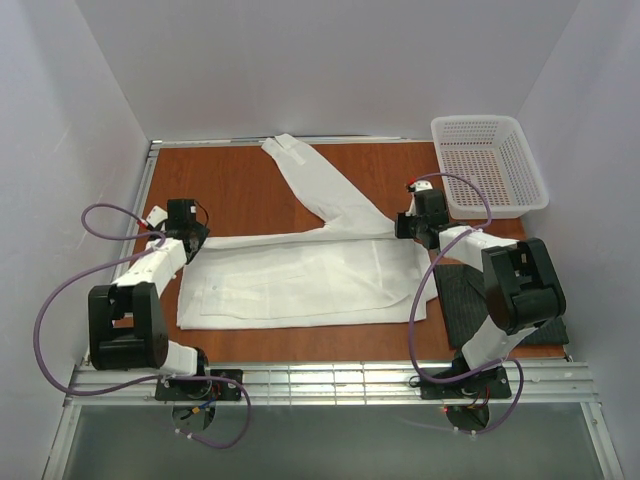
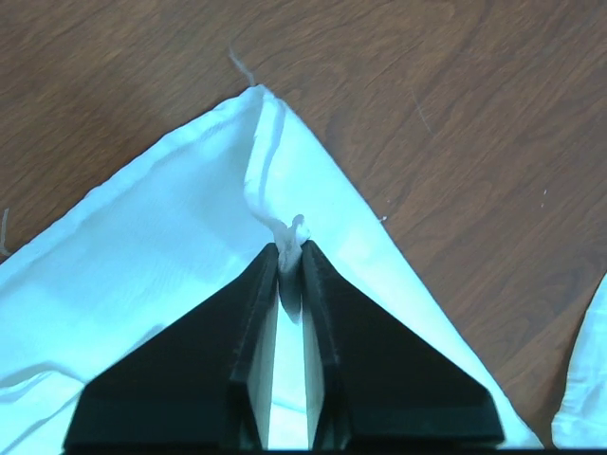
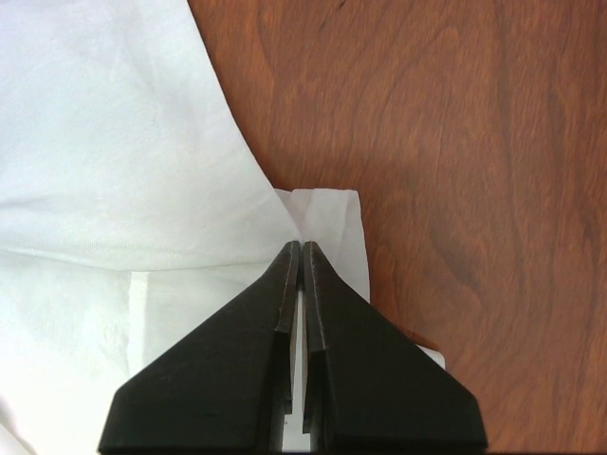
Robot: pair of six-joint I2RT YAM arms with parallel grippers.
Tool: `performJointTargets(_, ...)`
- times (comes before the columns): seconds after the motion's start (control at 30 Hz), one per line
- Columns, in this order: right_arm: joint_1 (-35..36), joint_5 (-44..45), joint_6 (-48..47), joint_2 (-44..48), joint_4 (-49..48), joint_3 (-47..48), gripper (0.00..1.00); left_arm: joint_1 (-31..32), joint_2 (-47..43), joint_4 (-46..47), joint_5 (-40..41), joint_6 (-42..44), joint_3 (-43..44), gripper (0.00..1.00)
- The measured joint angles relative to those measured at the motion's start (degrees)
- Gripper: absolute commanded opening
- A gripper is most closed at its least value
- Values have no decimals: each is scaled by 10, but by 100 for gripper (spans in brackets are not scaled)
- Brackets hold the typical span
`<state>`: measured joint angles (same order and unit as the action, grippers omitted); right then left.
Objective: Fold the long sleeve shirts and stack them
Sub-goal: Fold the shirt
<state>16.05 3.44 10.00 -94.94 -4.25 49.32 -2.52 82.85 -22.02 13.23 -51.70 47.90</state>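
The white shirt (image 1: 300,285) lies flat across the middle of the wooden table, one long sleeve (image 1: 320,190) running to the far edge. My left gripper (image 1: 190,232) is at its far left corner, shut on a pinch of white cloth (image 2: 171,246); the left wrist view shows the bunched fabric between the tips (image 2: 291,248). My right gripper (image 1: 402,228) is at the far right corner, shut on the shirt's edge (image 3: 114,142), its tips (image 3: 301,248) closed on the fabric. The black textured mat (image 1: 465,300) lies flat at the near right, partly under the right arm.
A white mesh basket (image 1: 495,205) stands at the far right corner of the table. Bare brown wood (image 1: 220,185) shows at the far left and along the near edge. White walls enclose the table on three sides.
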Motion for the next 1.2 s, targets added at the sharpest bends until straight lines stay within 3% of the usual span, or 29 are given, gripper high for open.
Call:
performJointTargets(0.07, -1, -2, 4, 3, -3, -8, 8, 0, -19, 1, 3, -10, -15, 16)
performJointTargets(0.2, -3, -7, 12, 28, -2, -34, 19, 0, -43, -6, 7, -28, -39, 39)
performJointTargets(0.27, -5, -11, 16, 48, -1, -47, 28, -1, -56, -11, 7, -31, -48, 45)
performJointTargets(0.3, -6, -14, 17, 60, 0, -51, 33, -1, -66, -16, 7, -30, -52, 55)
performJointTargets(0.4, -6, -21, 17, 98, 8, -56, 44, -2, -98, -30, 8, -21, -54, 64)
performJointTargets(0.43, -6, -24, 15, 111, 9, -56, 45, -2, -109, -33, 9, -15, -54, 74)
performJointTargets(0.57, -6, -49, -8, 130, 17, -37, 59, -2, -136, -33, 2, 28, -45, 90)
performJointTargets(0.8, -5, -112, -81, 40, 39, 102, 61, -3, -91, 2, -54, 124, -7, 92)
performJointTargets(1.07, 15, -146, -146, -125, 41, 264, 60, 8, 46, 13, -111, 155, 29, 91)
performJointTargets(1.2, 30, -148, -166, -208, 44, 327, 60, 15, 68, 15, -122, 163, 33, 91)
